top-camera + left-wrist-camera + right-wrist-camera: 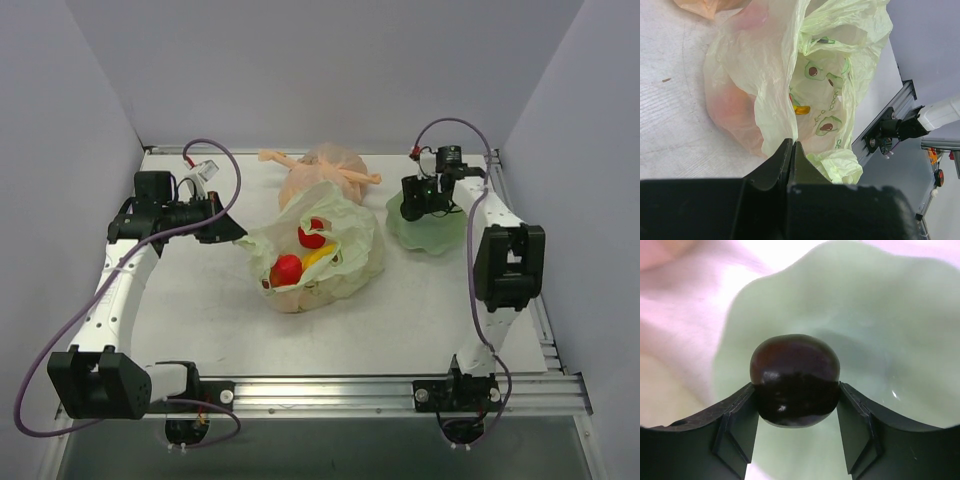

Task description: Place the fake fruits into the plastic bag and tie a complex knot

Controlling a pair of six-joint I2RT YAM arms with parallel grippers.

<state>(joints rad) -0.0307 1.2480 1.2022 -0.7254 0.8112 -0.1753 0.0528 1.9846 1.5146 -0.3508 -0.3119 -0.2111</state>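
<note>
The pale green plastic bag [345,262] lies open at the table's middle. Inside it are two red round fruits [312,235] [287,269] and yellow bananas [319,257]. My left gripper [240,233] is shut on the bag's left rim. In the left wrist view the thin film [775,90] runs down into the closed fingertips [791,145], and a bit of banana [801,109] shows deep inside. My right gripper [412,212] is shut on a dark red round fruit [795,375], held just above the pale green wavy-edged dish [885,310].
A peach-orange knotted bag [325,172] lies behind the green bag, touching it, and shows in the left wrist view [710,6]. The wavy dish [440,235] sits at the right. White walls close three sides. An aluminium rail [400,392] runs along the near edge.
</note>
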